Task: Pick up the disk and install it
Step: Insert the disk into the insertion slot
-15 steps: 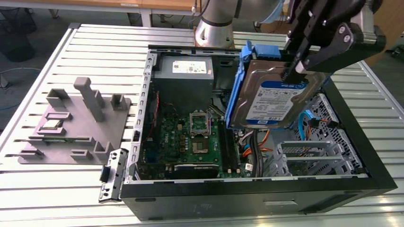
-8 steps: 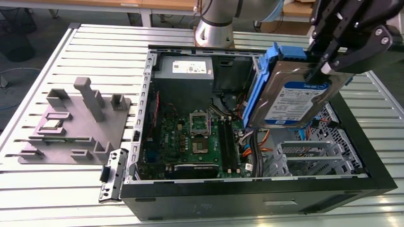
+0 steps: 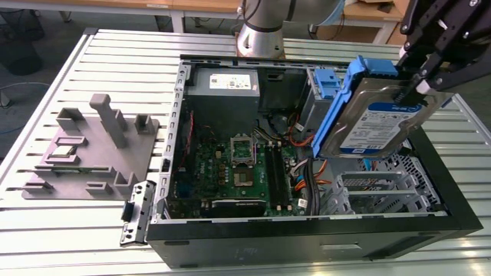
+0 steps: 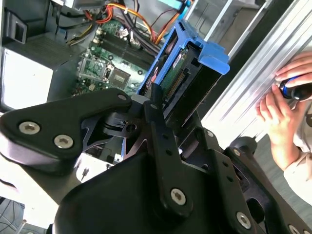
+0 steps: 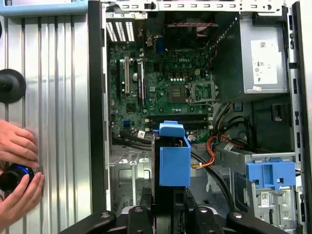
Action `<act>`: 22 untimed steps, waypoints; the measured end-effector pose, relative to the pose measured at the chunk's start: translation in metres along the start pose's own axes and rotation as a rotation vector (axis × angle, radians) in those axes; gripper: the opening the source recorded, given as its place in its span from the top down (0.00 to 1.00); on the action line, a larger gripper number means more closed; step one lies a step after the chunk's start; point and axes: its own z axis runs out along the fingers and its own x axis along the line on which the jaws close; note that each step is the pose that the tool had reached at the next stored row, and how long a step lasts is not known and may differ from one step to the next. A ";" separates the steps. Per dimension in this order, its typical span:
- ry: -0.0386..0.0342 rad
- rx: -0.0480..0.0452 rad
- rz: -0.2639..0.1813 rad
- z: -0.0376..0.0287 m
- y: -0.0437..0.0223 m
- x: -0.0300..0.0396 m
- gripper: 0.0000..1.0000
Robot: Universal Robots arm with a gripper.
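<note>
The disk [image 3: 376, 123], silver with a white-and-blue label and blue side rails, hangs tilted on edge above the open computer case [image 3: 307, 241], over its drive-bay side at the exterior view's right. My gripper [image 3: 412, 95] is shut on its upper edge, with black fingers on both faces. The second wrist view looks along the black finger [image 4: 157, 112] to the disk's [image 4: 187, 73] connector end and blue rail. From the first wrist view, the disk's blue rail [image 5: 174, 158] stands end-on over the case interior, above the gripper [image 5: 170, 217].
Inside the case are a motherboard [image 3: 238, 161], a grey power supply [image 3: 224, 83], an upright blue latch piece [image 3: 326, 83], orange cables and a perforated drive cage [image 3: 383, 192]. A grey fixture block [image 3: 92, 149] lies on the slatted table. A person's hands [image 5: 17, 165] hold a dark round object beside the case.
</note>
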 end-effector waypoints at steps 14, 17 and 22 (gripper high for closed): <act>0.0010 -0.0008 0.000 -0.0022 -0.0198 0.0193 0.65; 0.0019 -0.0014 0.000 -0.0026 -0.0258 0.0207 0.65; 0.0027 -0.0029 0.000 -0.0032 -0.0380 0.0211 0.65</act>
